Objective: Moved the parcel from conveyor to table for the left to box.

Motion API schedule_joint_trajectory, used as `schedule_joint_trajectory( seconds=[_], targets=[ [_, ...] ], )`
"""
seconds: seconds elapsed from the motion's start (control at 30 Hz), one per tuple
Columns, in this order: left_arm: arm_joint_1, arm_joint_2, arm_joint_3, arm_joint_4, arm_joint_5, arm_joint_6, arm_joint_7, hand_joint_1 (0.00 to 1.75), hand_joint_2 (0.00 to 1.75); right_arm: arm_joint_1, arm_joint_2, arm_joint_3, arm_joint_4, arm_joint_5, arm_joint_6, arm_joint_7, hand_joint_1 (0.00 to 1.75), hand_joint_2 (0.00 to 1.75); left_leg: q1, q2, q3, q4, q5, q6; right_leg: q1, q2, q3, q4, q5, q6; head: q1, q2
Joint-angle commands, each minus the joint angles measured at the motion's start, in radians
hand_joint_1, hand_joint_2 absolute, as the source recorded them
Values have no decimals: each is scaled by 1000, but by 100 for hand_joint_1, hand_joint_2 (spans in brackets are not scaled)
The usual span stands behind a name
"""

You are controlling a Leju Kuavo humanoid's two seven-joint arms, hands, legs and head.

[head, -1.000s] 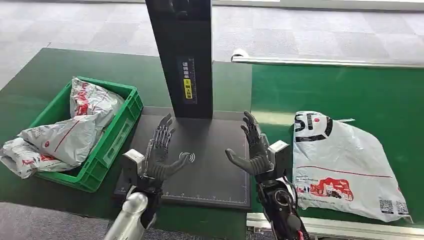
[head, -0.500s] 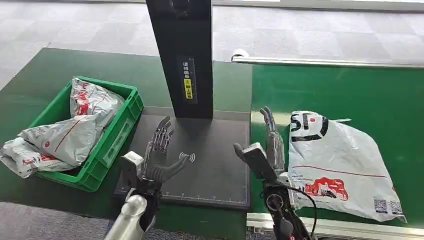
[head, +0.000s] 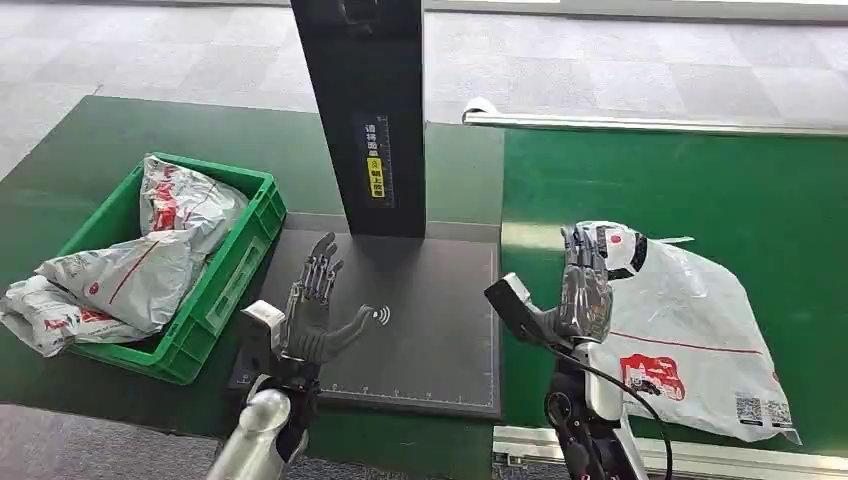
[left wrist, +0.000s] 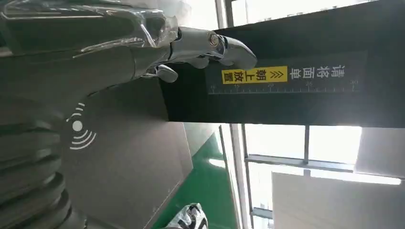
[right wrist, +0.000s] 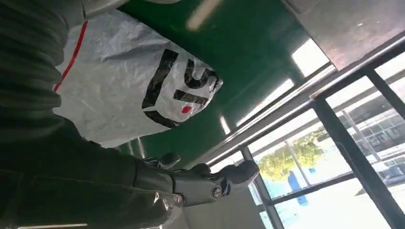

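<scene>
Right hand (head: 585,295): fingers spread, holding nothing, raised over the near edge of the parcel (head: 690,330), which lies flat on the conveyor (head: 700,190) just beyond it.
Left hand (head: 312,315): open, empty, above the table (head: 430,330).
Risk: slick bag likely slips or bunches if the fingers close on the loose edge only.

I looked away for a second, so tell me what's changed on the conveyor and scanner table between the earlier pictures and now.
The right robot hand swung from over the dark scanner table toward the white parcel on the green conveyor, and now stands open at the parcel's near edge, not gripping it. The parcel itself slid slightly along the belt. The left robot hand stayed open over the table; the green crate of parcels stayed put.
</scene>
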Motion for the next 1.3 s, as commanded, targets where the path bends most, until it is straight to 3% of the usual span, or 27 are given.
schedule_joint_trajectory(
  seconds=[0.03, 0.1, 0.17, 0.37, 0.83, 1.0, 1.13, 1.3],
  targets=[
    [-22, 4, 13, 50, -10, -1, 12, 0, 175, -12, -5, -73, 61, 2, 79, 65, 0, 175, 0, 0, 2, -1, 0, 1, 1, -2, 3, -2, 0, -1, 0, 0],
    [-26, 7, 7, 65, -12, 0, 14, 0, 175, -7, -3, -101, 81, 13, 188, 150, 0, 175, 0, 0, 1, -1, 0, 0, 0, -2, 2, -1, 0, 0, 0, 0],
    [-21, 11, 5, 68, -13, 2, 13, 0, 175, -18, 0, -114, 125, -9, 228, 153, 0, 175, 0, -1, 3, -1, 0, 0, 1, -3, 3, -2, 0, -1, 0, 0],
    [-1, 17, 36, 86, -14, 12, 3, 0, 175, -80, 4, -96, 269, -45, 143, 59, 0, 175, 0, 4, 4, -2, -1, 0, 0, 1, 3, -2, 0, -1, 0, 0],
    [-9, 18, 32, 102, -24, 15, -8, 0, 175, -86, 0, -90, 283, -41, 135, 52, 0, 175, 0, 1, 1, -1, 0, 0, 0, 0, 1, -1, 0, 0, 0, 0],
    [-70, 15, 54, 261, -63, 41, -46, 0, 175, -145, 2, -126, 444, -51, 77, 60, 0, 175, 0, 1, 3, -1, 0, 0, 0, 0, 3, -1, 0, 0, 0, 0],
    [-109, 5, 70, 339, -68, 43, -58, 0, 175, -163, 3, -165, 536, -26, 87, 169, 0, 175, 0, -1, 2, -1, 0, 0, 0, -2, 2, -1, 0, 0, 0, 0],
    [-109, 10, 88, 355, -61, 56, -63, 0, 175, -151, 13, -167, 467, 29, 182, 256, 0, 175, 0, 1, 1, -1, 0, 0, 0, 0, 2, -1, 0, 0, 0, 0]
  ],
)
